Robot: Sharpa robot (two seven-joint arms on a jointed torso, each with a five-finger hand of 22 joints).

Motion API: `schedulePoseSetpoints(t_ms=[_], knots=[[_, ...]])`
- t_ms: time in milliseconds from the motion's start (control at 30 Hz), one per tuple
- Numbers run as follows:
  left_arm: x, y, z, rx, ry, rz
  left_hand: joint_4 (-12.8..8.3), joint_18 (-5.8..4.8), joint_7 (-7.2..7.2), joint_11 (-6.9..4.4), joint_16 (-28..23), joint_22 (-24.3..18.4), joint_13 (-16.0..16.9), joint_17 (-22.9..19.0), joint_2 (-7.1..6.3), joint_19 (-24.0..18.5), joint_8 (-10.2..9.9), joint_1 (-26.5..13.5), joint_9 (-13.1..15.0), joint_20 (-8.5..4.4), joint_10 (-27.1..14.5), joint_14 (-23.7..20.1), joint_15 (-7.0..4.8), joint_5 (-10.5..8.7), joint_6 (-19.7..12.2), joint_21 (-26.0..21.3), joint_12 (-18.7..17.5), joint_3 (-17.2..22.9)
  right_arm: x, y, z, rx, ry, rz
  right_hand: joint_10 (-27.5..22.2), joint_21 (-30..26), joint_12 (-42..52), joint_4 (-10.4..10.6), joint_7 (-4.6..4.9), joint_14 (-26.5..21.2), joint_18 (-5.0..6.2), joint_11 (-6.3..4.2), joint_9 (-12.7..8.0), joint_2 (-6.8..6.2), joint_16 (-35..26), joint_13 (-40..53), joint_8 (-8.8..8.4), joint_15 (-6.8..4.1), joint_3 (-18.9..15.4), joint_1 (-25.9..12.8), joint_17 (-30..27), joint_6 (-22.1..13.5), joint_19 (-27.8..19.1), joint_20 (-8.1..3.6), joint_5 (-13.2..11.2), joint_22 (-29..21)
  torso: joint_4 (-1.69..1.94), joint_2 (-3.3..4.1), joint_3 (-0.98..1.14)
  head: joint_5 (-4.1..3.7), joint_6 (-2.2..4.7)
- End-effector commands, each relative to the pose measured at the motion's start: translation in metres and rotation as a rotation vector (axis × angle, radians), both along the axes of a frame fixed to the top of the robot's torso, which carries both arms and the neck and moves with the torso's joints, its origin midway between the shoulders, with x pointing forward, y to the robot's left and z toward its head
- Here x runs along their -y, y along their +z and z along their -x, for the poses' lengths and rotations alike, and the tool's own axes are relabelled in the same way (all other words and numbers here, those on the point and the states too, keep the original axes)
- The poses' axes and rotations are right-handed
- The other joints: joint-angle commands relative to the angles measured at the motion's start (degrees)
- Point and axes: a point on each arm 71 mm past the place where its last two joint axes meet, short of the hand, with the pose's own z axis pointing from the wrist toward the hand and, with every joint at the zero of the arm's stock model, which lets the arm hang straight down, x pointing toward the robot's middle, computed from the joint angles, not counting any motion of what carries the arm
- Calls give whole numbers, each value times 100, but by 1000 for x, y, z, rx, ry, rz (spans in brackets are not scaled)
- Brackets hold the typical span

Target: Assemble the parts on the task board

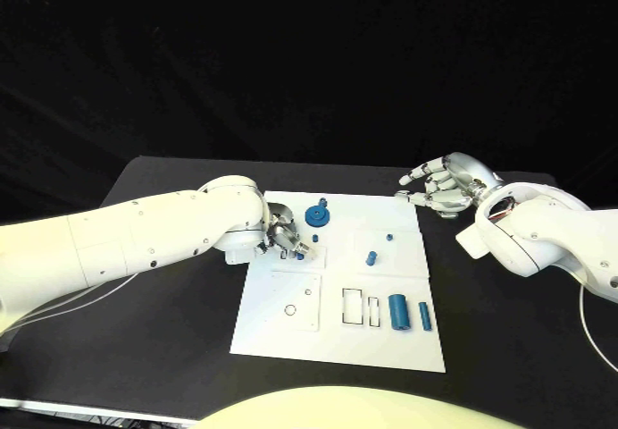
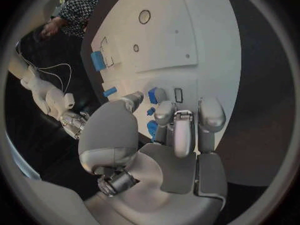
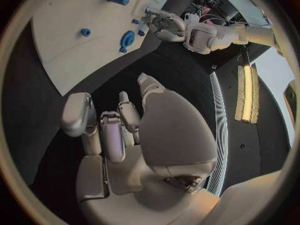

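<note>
Left hand: we see our left hand (image 1: 285,238) low over the board's left edge, fingers curled down round a small blue part (image 1: 299,255); in the left wrist view the fingertips (image 2: 164,111) sit right against small blue pieces (image 2: 152,95), but we cannot tell whether the hand truly grasps one or only touches it.
Right hand: our right hand (image 1: 445,183) hangs above the desk (image 1: 168,192) just beyond the board's far right corner, fingers loosely curled and apart, holding nothing; the right wrist view shows its palm (image 3: 122,150) bare.
Task board: the white task board (image 1: 341,344) lies flat in the middle of the desk, between our two hands.
Gear part: a blue toothed wheel (image 1: 317,216) lies on the board just past our left hand's fingers, on the side toward our right hand.
Pegs: two small blue pegs (image 1: 371,258) stand near the board's middle, well clear of our left hand and nearer than our right hand.
Cylinders: a thick blue cylinder (image 1: 399,312) and a thinner blue rod (image 1: 424,315) lie side by side, close but apart, at the board's near right, far from both hands.
Slots: dark-outlined rectangular slots (image 1: 352,307) sit just beside the thick cylinder, on the side toward our left hand.
</note>
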Motion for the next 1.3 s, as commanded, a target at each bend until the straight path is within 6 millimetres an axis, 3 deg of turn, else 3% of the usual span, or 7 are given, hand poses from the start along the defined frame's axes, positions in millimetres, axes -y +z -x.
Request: schedulePoseSetpoints(t_ms=[33, 267, 433, 600, 700, 1133, 1300], knots=[[1, 2, 1, 9, 2, 12, 4, -115, 4, 8, 13, 2, -16, 1296, 58, 36, -38, -22, 9, 9, 2, 546, -29, -15, 42, -28, 2, -86, -1, 0, 0, 8, 11, 4, -40, -19, -37, 1, 0, 395, 90, 9, -5, 10, -40, -5, 34, 23, 25, -62, 723, -3, -50, 2, -3, -5, 2, -5, 1, 0, 20], [-3, 17, 0, 41, 23, 47, 2, -113, 8, 12, -6, -7, -82, 1254, 83, 30, -55, -13, 10, 8, -36, 534, -29, -10, 23, -33, -38, -182, 1, 0, -1, 9, 5, 6, -39, -23, -37, 1, 1, 395, 90, 10, -6, 8, -41, -4, 33, 23, 22, -72, 721, -9, -51, 2, -3, -7, 1, -9, 3, -1, 59], [-9, 40, -8, 83, 45, 68, 1, -101, 100, 86, -57, -82, -338, 1146, 185, -27, -291, 184, -81, 47, -225, 502, 25, 15, -184, -77, -203, -301, 2, 0, -1, 10, 1, 7, -39, -23, -37, 1, 1, 395, 90, 10, -6, 8, -41, -4, 33, 23, 22, -72, 721, -9, -51, 2, -3, -7, 9, -13, 4, -15, 91], [-18, 66, -23, 128, 65, 77, -1, -99, 309, 260, -86, -95, -542, 1085, 233, -53, -847, 398, -396, 165, -361, 484, 170, 22, -476, -90, -310, -288, 3, 0, -2, 9, -3, 8, -39, -23, -37, 1, 1, 395, 90, 10, -6, 8, -41, -4, 33, 23, 22, -72, 721, -9, -51, 2, -3, -7, -2, 0, 2, 21, 136], [-23, 74, -32, 148, 76, 73, -4, -93, 492, 416, -92, -111, -702, 1068, 239, -76, -1321, 559, -735, 283, -451, 477, 306, 20, -785, -98, -389, -244, 3, 0, -2, 9, -5, 8, -39, -23, -37, 1, 1, 395, 90, 10, -6, 8, -41, -4, 33, 23, 22, -72, 721, -9, -51, 2, -3, -7, 1, -1, 4, 36, 160], [-31, 69, -61, 158, 106, 20, 0, -80, 532, 456, -106, -156, -839, 1037, 222, -110, -1448, 600, -858, 322, -530, 466, 345, 14, -836, -117, -459, -254, 4, 1, -3, 24, -23, 9, -52, -32, -47, 1, 2, 394, 91, 11, -10, 5, -43, -21, 36, 24, 17, -97, 718, -17, -53, 2, -3, -11, 5, 15, -21, 112, 178], [-31, 62, -68, 137, 106, 1, 4, -75, 537, 463, -110, -174, -898, 1028, 222, -125, -1462, 592, -877, 327, -572, 462, 353, 8, -830, -126, -497, -264, 4, 1, -3, 26, -26, 9, -99, -51, -94, 1, 2, 391, 95, 11, -11, 3, -48, -79, 37, 24, 15, -102, 706, -19, -62, 3, -3, -25, 1, 10, -7, 130, 152]])
